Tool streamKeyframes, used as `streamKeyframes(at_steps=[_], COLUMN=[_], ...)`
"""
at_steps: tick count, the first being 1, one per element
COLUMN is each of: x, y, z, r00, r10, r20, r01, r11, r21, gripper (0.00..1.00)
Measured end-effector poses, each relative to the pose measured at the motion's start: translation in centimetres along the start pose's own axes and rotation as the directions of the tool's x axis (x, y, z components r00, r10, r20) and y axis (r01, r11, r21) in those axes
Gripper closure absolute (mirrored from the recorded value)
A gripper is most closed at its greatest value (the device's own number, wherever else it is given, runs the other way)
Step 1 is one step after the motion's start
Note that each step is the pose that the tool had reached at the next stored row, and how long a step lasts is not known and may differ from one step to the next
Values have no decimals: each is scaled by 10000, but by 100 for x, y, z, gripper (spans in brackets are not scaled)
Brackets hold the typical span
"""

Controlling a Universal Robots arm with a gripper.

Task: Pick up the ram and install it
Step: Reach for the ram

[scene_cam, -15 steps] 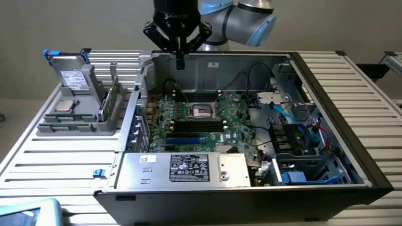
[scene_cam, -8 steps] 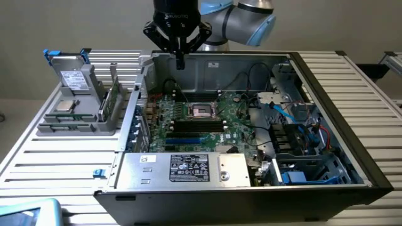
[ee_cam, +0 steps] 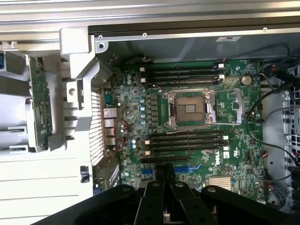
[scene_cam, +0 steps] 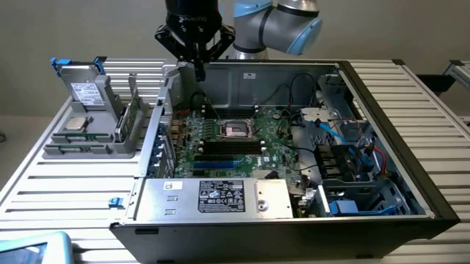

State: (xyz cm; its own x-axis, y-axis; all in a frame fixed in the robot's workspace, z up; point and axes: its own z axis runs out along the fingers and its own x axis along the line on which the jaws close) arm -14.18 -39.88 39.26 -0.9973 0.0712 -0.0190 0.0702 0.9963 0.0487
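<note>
A: Gripper [scene_cam: 197, 65] status?
B: Fingers closed, empty; positioned above the inside of the open case, over the motherboard [ee_cam: 187, 122].
A: Ram [scene_cam: 131, 116] location?
B: Standing on edge in the grey holder [scene_cam: 88, 147], at the exterior view's left, outside the case; well apart from the gripper; memory slots [ee_cam: 185, 140] unoccupied.
</note>
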Motion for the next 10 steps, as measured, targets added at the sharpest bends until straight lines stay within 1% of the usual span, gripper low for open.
streamKeyframes(at_steps=[10], x=[455], y=[-32], z=[-10], r00=[10000], r10=[1], r20=[1], r01=[-1], r11=[10000], r21=[-1], gripper=[89])
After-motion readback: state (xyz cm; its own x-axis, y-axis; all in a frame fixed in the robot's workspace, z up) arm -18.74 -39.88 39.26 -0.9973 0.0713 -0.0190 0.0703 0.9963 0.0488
